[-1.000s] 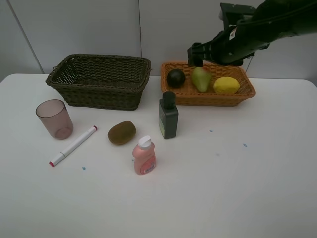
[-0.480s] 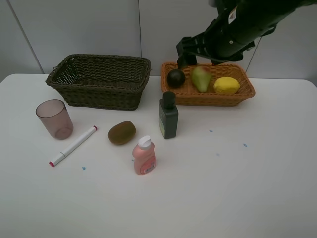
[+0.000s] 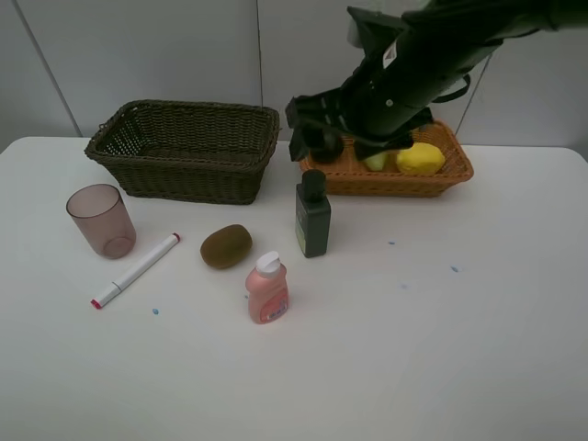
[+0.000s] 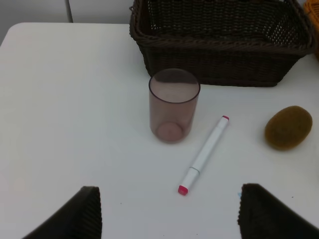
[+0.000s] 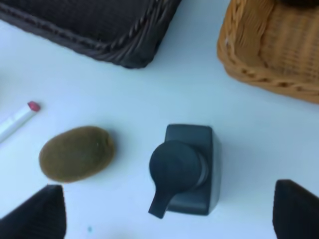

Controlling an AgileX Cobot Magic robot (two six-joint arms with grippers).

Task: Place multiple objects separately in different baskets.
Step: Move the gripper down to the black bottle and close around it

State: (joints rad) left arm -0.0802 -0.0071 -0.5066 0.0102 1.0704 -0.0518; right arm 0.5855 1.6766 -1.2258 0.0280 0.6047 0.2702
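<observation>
My right gripper (image 3: pixel 317 138) is open and empty, hanging over the left end of the orange basket (image 3: pixel 441 176), above the dark green bottle (image 3: pixel 312 217). In the right wrist view the bottle (image 5: pixel 187 169) stands between the open fingertips (image 5: pixel 40 214), with the kiwi (image 5: pixel 76 153) beside it. The lemon (image 3: pixel 421 158) and a bit of the pear (image 3: pixel 375 162) show in the orange basket; the mangosteen is partly visible between the gripper's fingers. The kiwi (image 3: pixel 226 245), pink bottle (image 3: pixel 267 289), marker (image 3: pixel 136 269) and mauve cup (image 3: pixel 101 220) stand on the table. My left gripper (image 4: pixel 172 219) is open, near the cup (image 4: pixel 173 104) and marker (image 4: pixel 204 154).
The dark olive-brown basket (image 3: pixel 184 147) stands at the back left with nothing in it; it also shows in the left wrist view (image 4: pixel 219 40) and the right wrist view (image 5: pixel 89 25). The orange basket's corner (image 5: pixel 279 50) is close to the green bottle.
My right arm has swung left and down from above the orange basket towards the dark green bottle, now covering part of the mangosteen and most of the pear. Nothing on the table moved.
</observation>
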